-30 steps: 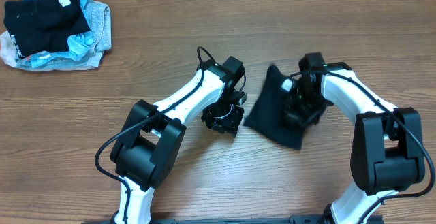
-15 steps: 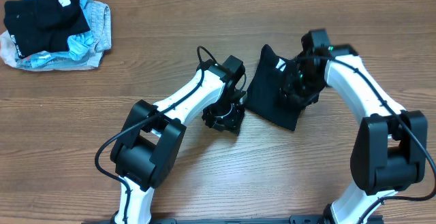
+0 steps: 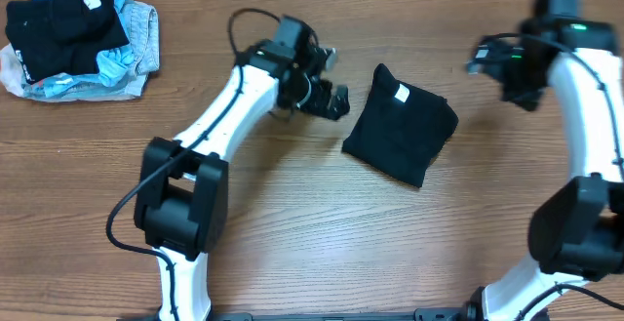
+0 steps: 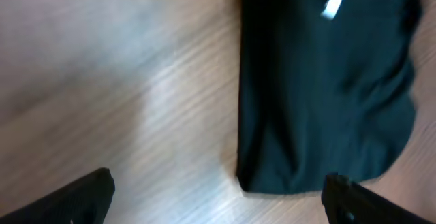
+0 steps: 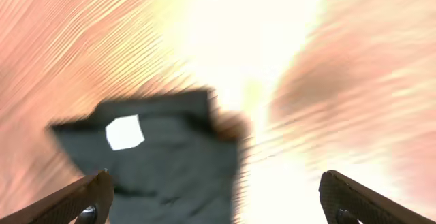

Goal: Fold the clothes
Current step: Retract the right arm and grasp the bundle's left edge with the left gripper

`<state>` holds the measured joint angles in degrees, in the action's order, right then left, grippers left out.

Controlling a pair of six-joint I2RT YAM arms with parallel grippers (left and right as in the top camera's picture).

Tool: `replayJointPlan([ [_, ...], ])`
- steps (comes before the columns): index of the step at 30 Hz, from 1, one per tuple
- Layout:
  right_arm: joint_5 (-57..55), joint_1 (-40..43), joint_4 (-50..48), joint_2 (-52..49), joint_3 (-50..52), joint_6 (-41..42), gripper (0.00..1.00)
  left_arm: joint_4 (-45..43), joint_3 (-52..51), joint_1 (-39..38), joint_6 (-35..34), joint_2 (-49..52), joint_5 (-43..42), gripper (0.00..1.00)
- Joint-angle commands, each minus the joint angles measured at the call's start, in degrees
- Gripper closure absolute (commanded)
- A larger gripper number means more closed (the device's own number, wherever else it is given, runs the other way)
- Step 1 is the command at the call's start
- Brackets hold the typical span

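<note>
Showing a folded black garment (image 3: 400,136) lying flat on the wooden surface (image 3: 292,233), just toward 3 o'clock from the centre of the overhead view, with a small white label (image 3: 401,93) facing up near its 12 o'clock edge.

Left end effector (image 3: 333,80) at 10 o'clock of the garment, near it but not touching, spread wide and pinching nothing. Right end effector (image 3: 492,67) at 2 o'clock of the garment, clear of the cloth and blurred in the overhead view.

From the left wrist: fingertips (image 4: 82,197) at opposite lower corners, with only bare wood and the garment's near edge in the gap. From the right wrist: fingertips (image 5: 78,197) likewise far apart, spread and empty, with the garment and label blurred beyond them.

At 10 o'clock, in the far corner of the surface and well apart from both arms: a heap of other clothing, with a second black garment (image 3: 63,23) bearing a white tag on top of a pale blue garment (image 3: 117,62) and a grey garment (image 3: 146,23).
</note>
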<state>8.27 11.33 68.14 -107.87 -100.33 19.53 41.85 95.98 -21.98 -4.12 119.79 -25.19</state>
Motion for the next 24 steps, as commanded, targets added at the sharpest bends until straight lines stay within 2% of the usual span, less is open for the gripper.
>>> replayJointPlan([
  [1,-1.16,4.81,-0.02,0.07,-1.20,0.44,0.00,-4.07,0.66,-0.70,4.02,-0.13,-6.56,0.00],
  [4,-1.16,7.87,0.09,0.07,-1.20,0.44,0.00,-9.31,0.66,-1.38,2.45,1.99,-10.36,0.00],
  [10,-1.14,10.23,0.55,0.07,-1.20,0.46,0.00,-15.02,0.66,-1.73,-2.56,7.04,-12.26,0.00],
  [18,-1.16,10.16,0.52,0.07,-1.20,0.46,0.00,-15.72,0.68,-1.66,-6.16,13.70,-19.08,0.00],
  [24,-1.16,10.16,0.50,0.07,-1.20,0.46,0.00,-15.30,0.66,-2.47,-6.67,14.25,-24.26,0.00],
])
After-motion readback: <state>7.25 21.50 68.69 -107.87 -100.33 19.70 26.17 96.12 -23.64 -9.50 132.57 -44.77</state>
